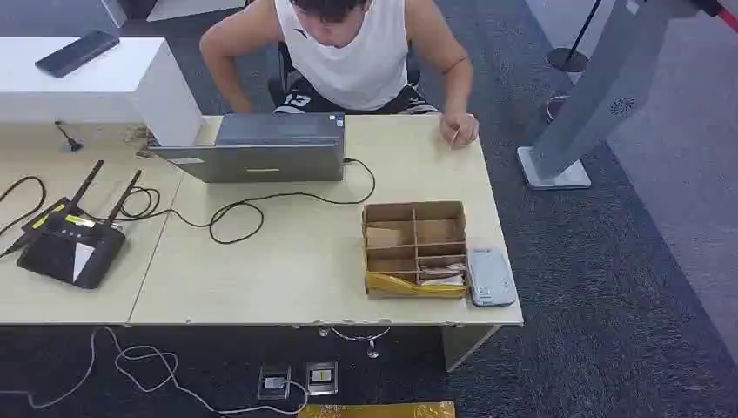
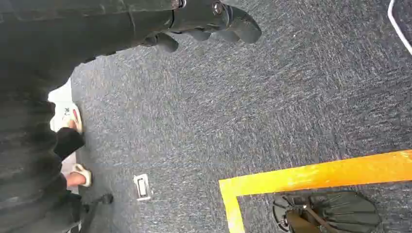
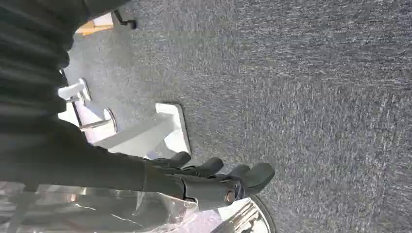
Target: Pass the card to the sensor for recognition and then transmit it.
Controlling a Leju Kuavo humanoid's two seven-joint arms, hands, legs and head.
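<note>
A compartmented cardboard box (image 1: pixel 415 212) stands near the table's front right corner. Cards (image 1: pixel 442 277) lie in its front right compartment. A light grey sensor (image 1: pixel 492 277) lies flat right beside the box, at the table edge. My left hand (image 2: pixel 209 24) hangs over grey carpet with its fingers loosely extended and nothing in them. My right hand (image 3: pixel 214 177) also hangs above the carpet, its fingers stretched out and apart, holding nothing.
A person sits behind a grey laptop (image 1: pixel 261 148), one hand (image 1: pixel 459 129) resting on the table's far right. A black router (image 1: pixel 70 244) and cables lie at the left. A grey stand (image 1: pixel 566 165) rises from the floor at the right. Yellow tape (image 2: pixel 311 177) marks the floor.
</note>
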